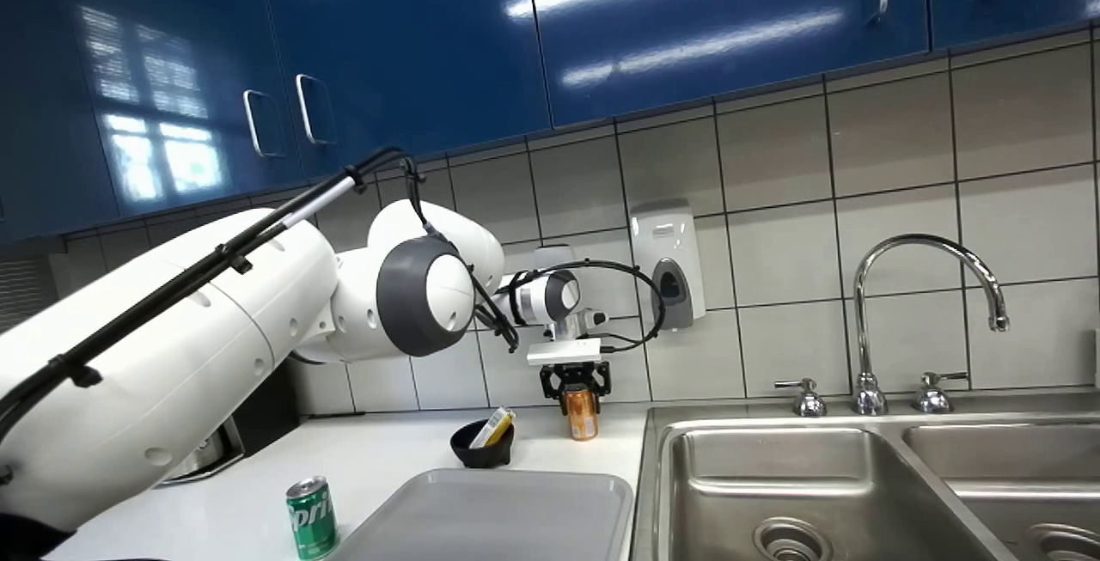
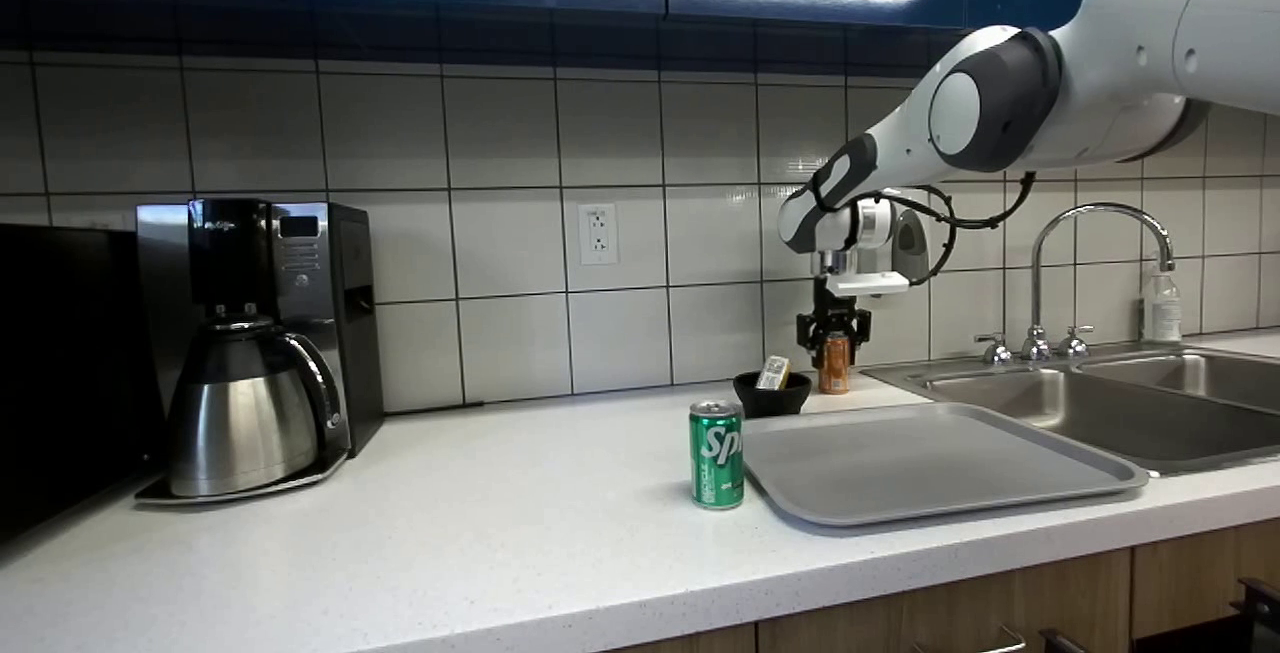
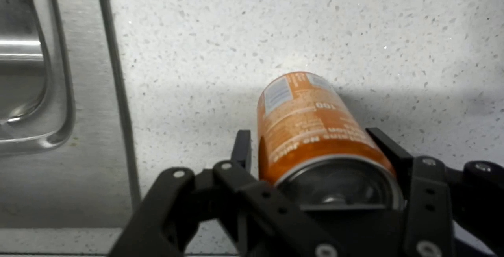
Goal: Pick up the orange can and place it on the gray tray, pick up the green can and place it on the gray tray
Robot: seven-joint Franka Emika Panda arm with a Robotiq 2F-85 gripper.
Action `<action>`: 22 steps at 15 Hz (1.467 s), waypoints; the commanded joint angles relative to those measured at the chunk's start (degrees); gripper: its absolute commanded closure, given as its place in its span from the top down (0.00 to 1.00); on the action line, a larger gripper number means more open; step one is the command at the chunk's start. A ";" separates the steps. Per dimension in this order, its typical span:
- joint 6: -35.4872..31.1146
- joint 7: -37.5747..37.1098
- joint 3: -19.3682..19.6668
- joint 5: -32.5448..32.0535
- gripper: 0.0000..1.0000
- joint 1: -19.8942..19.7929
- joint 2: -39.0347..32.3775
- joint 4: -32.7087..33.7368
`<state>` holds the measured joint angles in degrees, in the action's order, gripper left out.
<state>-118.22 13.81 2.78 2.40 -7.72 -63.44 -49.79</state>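
Note:
The orange can [image 1: 583, 425] stands upright on the counter near the sink; it shows in both exterior views [image 2: 834, 378] and in the wrist view [image 3: 307, 119]. My gripper [image 3: 311, 139] is open around the can's upper part, pointing down. A gap shows between one finger and the can; the other finger is close against it, contact unclear. The gripper also shows in both exterior views [image 1: 580, 402] [image 2: 835, 358]. The green can [image 1: 312, 520] stands upright beside the gray tray [image 1: 507, 514]. Both also show in an exterior view, the green can [image 2: 716, 458] left of the tray [image 2: 940, 458].
A black bowl [image 1: 483, 458] holding a small yellow-and-white packet [image 1: 494, 427] stands beside the orange can, behind the tray. The steel sink [image 1: 773, 458] with its faucet [image 1: 866, 329] lies to the right. A soap dispenser [image 1: 669, 260] hangs on the wall. A coffee maker [image 2: 250, 403] stands far left.

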 commanded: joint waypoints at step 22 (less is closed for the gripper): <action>-0.03 3.18 0.29 -0.31 0.41 -1.00 11.25 -10.50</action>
<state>-117.60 15.02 3.05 2.42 -8.35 -57.53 -53.32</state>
